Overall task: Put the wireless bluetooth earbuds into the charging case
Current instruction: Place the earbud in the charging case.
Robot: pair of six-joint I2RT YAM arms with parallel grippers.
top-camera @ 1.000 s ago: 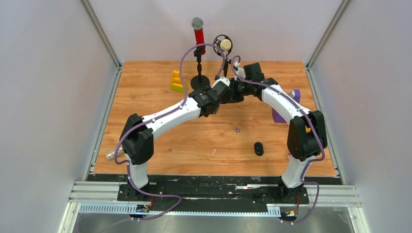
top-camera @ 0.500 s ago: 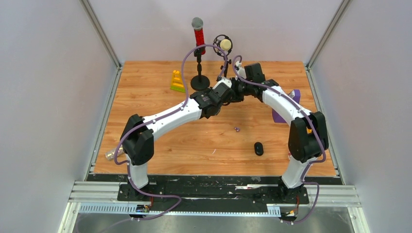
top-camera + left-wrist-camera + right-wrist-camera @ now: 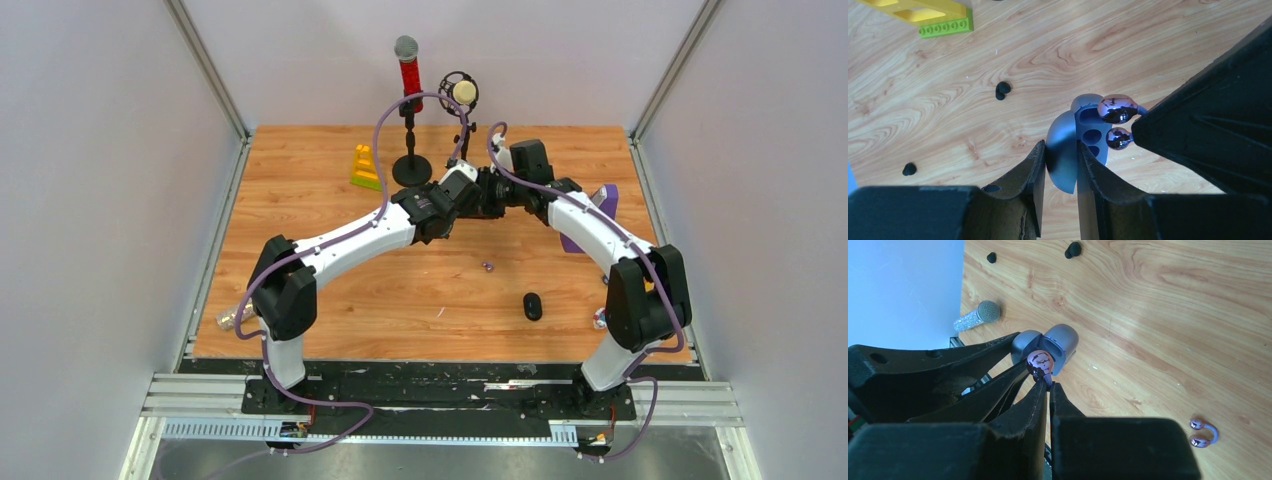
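Observation:
In the left wrist view my left gripper [image 3: 1060, 150] is shut on the lid of an open blue-grey charging case [image 3: 1088, 132], held above the table. My right gripper [image 3: 1049, 384] is shut on a shiny purple earbud pair [image 3: 1117, 110], pressed against the case's open sockets. The same pair [image 3: 1040, 363] and the case [image 3: 1063, 341] show in the right wrist view. A second purple pair [image 3: 1203, 432] lies on the wood; it also shows in the top view [image 3: 488, 266]. Two black earbuds [image 3: 1002, 90] [image 3: 909, 169] lie loose on the table. Both grippers meet at the table's middle back [image 3: 482, 195].
A red microphone on a stand [image 3: 407, 70] and a second microphone [image 3: 462, 92] stand at the back. Yellow and green bricks [image 3: 364, 167] lie back left. A black oval object [image 3: 533, 305] lies near front. A purple object [image 3: 606, 198] sits at the right. A silver microphone [image 3: 975, 316] lies near the left edge.
My right arm has swung its elbow and upper link to the right, with its wrist shifting slightly. Both grippers stay together at the case. The left arm has barely moved.

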